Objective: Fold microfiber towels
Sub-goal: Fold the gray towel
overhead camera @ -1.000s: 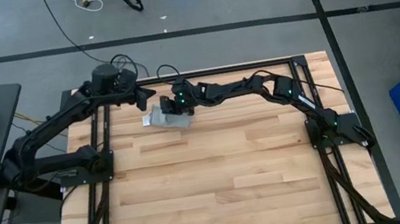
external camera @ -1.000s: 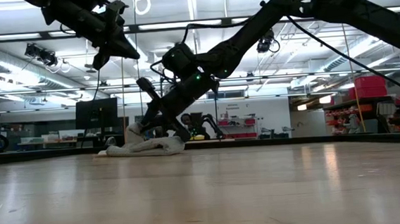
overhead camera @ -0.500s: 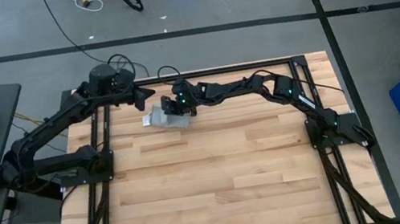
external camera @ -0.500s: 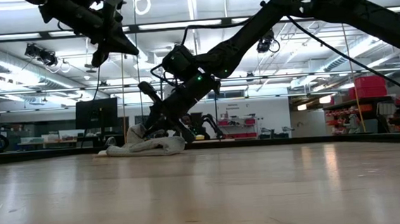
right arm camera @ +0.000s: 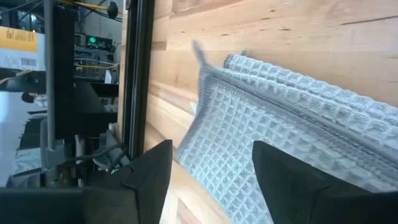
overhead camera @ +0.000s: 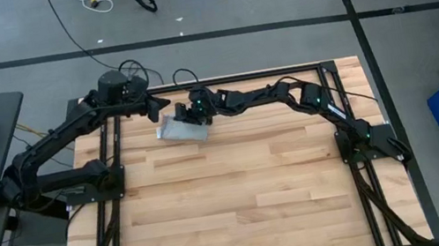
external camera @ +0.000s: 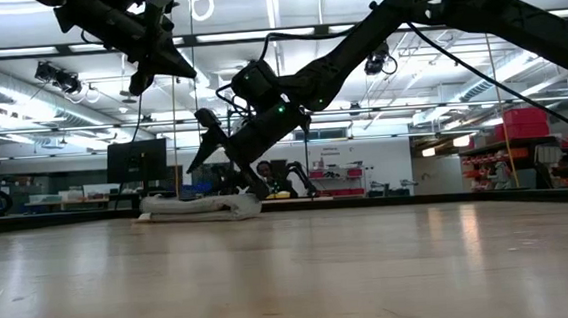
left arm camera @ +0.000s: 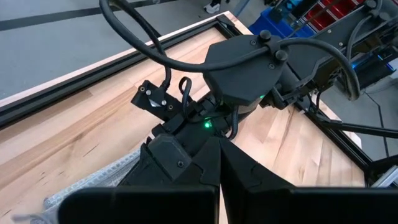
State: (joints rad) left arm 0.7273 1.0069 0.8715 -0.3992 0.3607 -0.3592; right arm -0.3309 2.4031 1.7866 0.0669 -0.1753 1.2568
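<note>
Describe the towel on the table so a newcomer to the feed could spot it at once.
Start at the wooden table and go to its far edge, between the two arms. The towel lies there folded flat, just below the open right gripper. It is the only soft, pale grey thing on the table, with a waffle weave.

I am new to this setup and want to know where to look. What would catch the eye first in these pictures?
First, the light grey-blue waffle-textured microfiber towel, lying folded and flat on the wooden table near its far edge. The right gripper is just above the towel with its jaws open, holding nothing. The left gripper hangs higher beside it, shut and empty.
</note>
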